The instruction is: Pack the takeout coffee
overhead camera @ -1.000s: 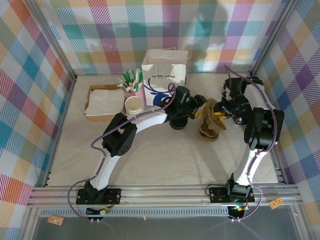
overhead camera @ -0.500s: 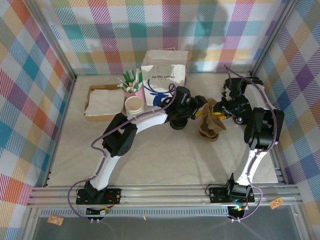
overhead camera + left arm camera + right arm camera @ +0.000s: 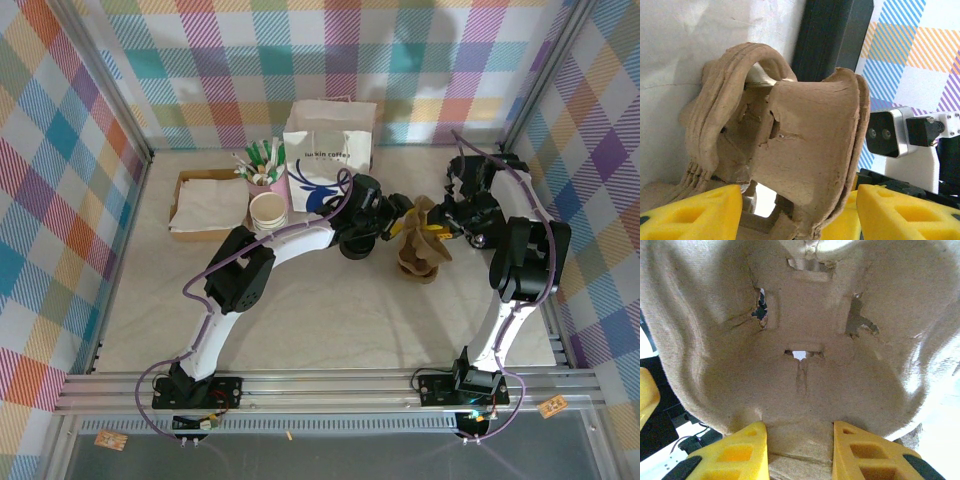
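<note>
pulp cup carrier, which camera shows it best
Left wrist: the pulp cup carrier shows its outline and layered rims clearly. Right wrist looks closely into its moulded hollow. Top external shows it small, from above.

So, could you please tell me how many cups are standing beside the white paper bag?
More than 2: a pink cup holding sticks just left of the bag, and a stack of pale paper cups in front of it. More may be hidden under the left arm.

We see a pale table. On it sit a white paper bag, a napkin box, a pink cup, stacked paper cups and brown cup holders.
</note>
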Controlling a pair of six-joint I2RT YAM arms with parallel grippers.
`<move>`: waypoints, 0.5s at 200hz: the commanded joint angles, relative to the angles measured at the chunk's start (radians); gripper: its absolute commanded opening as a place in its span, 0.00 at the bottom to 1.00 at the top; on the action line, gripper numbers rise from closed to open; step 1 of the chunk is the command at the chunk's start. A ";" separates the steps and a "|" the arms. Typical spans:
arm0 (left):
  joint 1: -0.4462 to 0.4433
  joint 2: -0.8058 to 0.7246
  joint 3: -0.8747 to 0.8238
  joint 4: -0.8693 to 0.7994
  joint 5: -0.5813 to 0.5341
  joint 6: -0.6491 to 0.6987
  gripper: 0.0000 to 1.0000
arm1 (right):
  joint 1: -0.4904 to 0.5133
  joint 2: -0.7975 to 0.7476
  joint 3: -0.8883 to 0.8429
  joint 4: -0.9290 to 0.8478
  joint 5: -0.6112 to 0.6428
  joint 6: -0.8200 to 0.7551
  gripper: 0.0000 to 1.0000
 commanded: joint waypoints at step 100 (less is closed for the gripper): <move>-0.018 0.000 -0.036 0.036 0.044 -0.001 0.61 | -0.014 -0.054 -0.024 -0.002 -0.051 0.014 0.29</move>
